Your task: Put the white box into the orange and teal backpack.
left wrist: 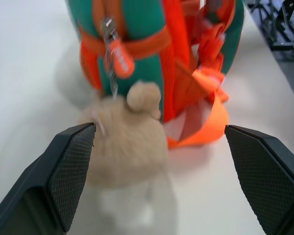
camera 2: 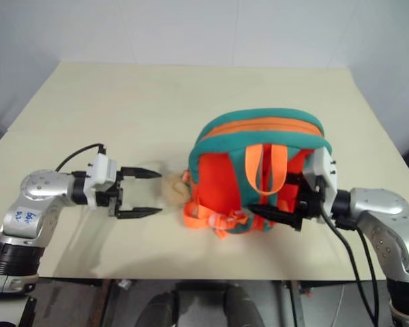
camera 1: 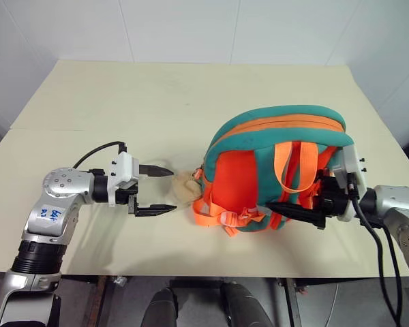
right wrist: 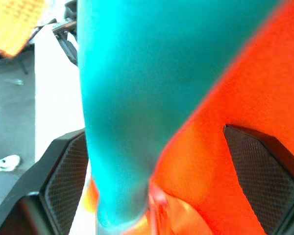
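Orange and teal backpack (camera 1: 276,167) on table (camera 1: 123,102), left claw (camera 1: 157,190) apart beside plush toy (camera 1: 184,189), right claw (camera 1: 293,204) apart against backpack.

Backpack (camera 1: 273,170) on the table (camera 1: 123,102), right of centre, strap side facing the near edge. Plush toy (camera 1: 185,187) just beside the backpack's left end, touching it. Left gripper (camera 1: 155,190) left of the backpack, near the toy, apart from it. Right gripper (camera 1: 296,204) against the backpack's near right side, over its straps.
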Robot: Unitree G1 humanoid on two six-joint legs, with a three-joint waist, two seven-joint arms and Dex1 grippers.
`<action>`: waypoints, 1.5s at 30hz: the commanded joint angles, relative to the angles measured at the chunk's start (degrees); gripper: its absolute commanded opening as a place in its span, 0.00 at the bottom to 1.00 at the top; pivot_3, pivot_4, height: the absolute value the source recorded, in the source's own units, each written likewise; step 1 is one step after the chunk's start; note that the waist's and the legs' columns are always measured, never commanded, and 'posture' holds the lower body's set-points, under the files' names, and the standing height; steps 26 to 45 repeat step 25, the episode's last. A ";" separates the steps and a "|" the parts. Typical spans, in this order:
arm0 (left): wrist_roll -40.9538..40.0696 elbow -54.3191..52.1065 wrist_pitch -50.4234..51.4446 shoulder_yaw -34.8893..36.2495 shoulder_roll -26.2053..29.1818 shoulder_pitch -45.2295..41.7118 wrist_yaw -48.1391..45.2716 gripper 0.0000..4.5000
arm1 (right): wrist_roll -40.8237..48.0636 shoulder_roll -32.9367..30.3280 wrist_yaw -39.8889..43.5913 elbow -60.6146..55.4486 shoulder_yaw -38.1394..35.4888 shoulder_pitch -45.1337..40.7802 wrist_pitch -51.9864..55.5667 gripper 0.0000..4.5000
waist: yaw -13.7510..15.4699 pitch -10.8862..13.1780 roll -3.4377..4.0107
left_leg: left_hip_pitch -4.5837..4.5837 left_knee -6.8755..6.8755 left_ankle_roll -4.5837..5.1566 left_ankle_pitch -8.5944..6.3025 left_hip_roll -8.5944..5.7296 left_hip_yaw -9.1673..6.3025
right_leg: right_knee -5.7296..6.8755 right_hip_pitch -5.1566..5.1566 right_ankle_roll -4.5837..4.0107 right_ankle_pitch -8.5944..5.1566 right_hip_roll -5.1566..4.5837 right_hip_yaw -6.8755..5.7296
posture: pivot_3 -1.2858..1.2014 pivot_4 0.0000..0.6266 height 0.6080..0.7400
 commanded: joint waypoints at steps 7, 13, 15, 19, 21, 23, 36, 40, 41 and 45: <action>-5.80 -4.04 3.09 5.95 0.89 6.96 1.98 1.00 | -7.27 -5.93 5.88 5.04 -11.18 12.54 -10.69 1.00 | -0.08 0.00 -0.01 | 0.04 0.05 0.03 -0.01 0.00 0.07 | -0.01 0.03 -0.01 -0.01 0.01 0.05 | 0.52 0.24 1.00; -6.03 -1.01 -1.72 8.14 -0.56 7.06 0.93 1.00 | -14.08 -7.76 9.27 14.70 -12.11 13.62 -21.62 1.00 | -0.23 0.01 -0.01 | 0.26 0.08 0.09 0.03 -0.01 0.17 | -0.36 0.40 0.01 0.01 0.01 0.15 | 0.52 0.24 1.00; -6.78 -0.97 -2.18 8.56 -0.06 7.60 -0.58 1.00 | -15.29 -8.25 9.85 16.39 -12.15 13.66 -23.88 1.00 | -0.27 0.01 -0.01 | 0.29 0.08 0.09 0.03 -0.01 0.23 | -0.47 0.47 0.02 0.02 0.00 0.22 | 0.52 0.24 1.00; -7.83 -0.94 -1.76 8.76 1.37 8.19 -3.23 1.00 | -15.69 -8.82 10.42 17.36 -12.09 13.19 -26.02 1.00 | -0.23 0.01 -0.01 | 0.31 -0.01 0.10 0.02 0.00 0.23 | -0.48 0.48 0.11 0.07 0.00 0.21 | 0.52 0.24 1.00; -7.43 -0.57 -2.06 8.20 1.23 7.89 -3.33 1.00 | -16.05 -9.05 10.96 19.08 -11.69 12.60 -26.97 1.00 | -0.21 0.00 0.00 | 0.31 -0.03 0.10 0.02 0.00 0.22 | -0.47 0.48 0.11 0.07 0.00 0.21 | 0.52 0.24 1.00; -6.75 -0.47 -2.47 7.91 1.48 7.54 -3.42 1.00 | -16.42 -8.72 9.86 19.21 -10.67 11.80 -26.29 1.00 | -0.19 0.01 -0.01 | 0.31 -0.01 0.10 0.02 0.00 0.22 | -0.48 0.49 0.12 0.07 -0.01 0.21 | 0.52 0.24 1.00; -7.55 -0.81 -1.22 7.99 1.71 7.14 -3.61 1.00 | -16.97 -8.23 8.80 19.48 -9.49 10.53 -25.89 1.00 | -0.20 0.01 -0.01 | 0.31 0.00 0.10 0.02 -0.01 0.22 | -0.48 0.49 0.13 0.08 -0.02 0.22 | 0.52 0.24 1.00; -7.55 -0.81 -1.22 7.99 1.71 7.14 -3.61 1.00 | -16.97 -8.23 8.80 19.48 -9.49 10.53 -25.89 1.00 | -0.20 0.01 -0.01 | 0.31 0.00 0.10 0.02 -0.01 0.22 | -0.48 0.49 0.13 0.08 -0.02 0.22 | 0.52 0.24 1.00; -7.55 -0.81 -1.22 7.99 1.71 7.14 -3.61 1.00 | -16.97 -8.23 8.80 19.48 -9.49 10.53 -25.89 1.00 | -0.20 0.01 -0.01 | 0.31 0.00 0.10 0.02 -0.01 0.22 | -0.48 0.49 0.13 0.08 -0.02 0.22 | 0.52 0.24 1.00; -7.55 -0.81 -1.22 7.99 1.71 7.14 -3.61 1.00 | -16.97 -8.23 8.80 19.48 -9.49 10.53 -25.89 1.00 | -0.20 0.01 -0.01 | 0.31 0.00 0.10 0.02 -0.01 0.22 | -0.48 0.49 0.13 0.08 -0.02 0.22 | 0.52 0.24 1.00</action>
